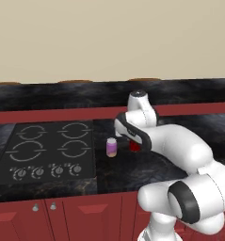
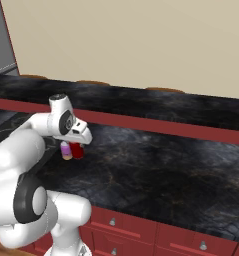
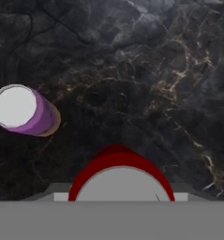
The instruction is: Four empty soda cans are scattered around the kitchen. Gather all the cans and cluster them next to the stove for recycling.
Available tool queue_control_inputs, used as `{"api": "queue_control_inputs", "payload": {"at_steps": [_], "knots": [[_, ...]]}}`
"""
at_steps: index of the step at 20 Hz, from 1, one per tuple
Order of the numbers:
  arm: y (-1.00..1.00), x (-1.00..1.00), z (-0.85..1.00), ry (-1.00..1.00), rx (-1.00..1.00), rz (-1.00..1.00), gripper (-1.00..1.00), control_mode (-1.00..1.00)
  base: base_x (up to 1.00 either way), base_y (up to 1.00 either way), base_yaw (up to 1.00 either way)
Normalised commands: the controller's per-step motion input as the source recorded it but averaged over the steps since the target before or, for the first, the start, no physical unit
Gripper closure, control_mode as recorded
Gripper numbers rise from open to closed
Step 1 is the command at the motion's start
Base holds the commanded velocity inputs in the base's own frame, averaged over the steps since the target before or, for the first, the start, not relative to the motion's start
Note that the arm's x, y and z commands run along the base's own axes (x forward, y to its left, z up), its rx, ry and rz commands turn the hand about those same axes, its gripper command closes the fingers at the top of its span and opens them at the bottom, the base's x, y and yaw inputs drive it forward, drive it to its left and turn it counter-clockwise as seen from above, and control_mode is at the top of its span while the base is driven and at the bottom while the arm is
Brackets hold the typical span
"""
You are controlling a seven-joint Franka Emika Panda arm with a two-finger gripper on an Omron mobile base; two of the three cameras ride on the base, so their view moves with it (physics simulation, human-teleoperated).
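Note:
A purple soda can (image 1: 112, 147) with a silver top stands upright on the black counter, just right of the stove (image 1: 48, 150). Right beside it is a red soda can (image 1: 135, 147), under my downward-pointing hand. My gripper (image 1: 135, 142) is open around the red can. In the right base view the purple can (image 2: 66, 150) and the red can (image 2: 78, 150) stand side by side, almost touching, below the gripper (image 2: 79, 145). Looking down from the hand, the red can (image 3: 120, 180) sits between the jaws and hides the fingertips. The purple can (image 3: 26, 111) lies up and to the left.
Black marbled counter (image 2: 156, 170) stretches wide to the right of the cans. A raised back ledge with a dark red front (image 1: 62, 114) runs behind the stove. The stove knobs (image 1: 48, 171) line its front edge. Red cabinet drawers (image 1: 62, 214) lie below.

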Motion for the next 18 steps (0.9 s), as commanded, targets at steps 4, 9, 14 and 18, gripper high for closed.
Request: {"api": "queue_control_inputs", "payload": {"at_steps": [4,9,14,18], "knots": [[-0.05,0.09,-0.16,0.00,0.06,0.08,1.00,-1.00,0.00,0.00,0.00],[-0.01,0.10,-0.20,0.00,0.03,0.05,1.00,-1.00,0.00,0.00,0.00],[0.03,0.19,-0.22,0.00,0.00,0.00,1.00,-1.00,0.00,0.00,0.00],[0.01,0.18,-0.13,0.00,0.00,0.00,1.00,-1.00,0.00,0.00,0.00]]}}
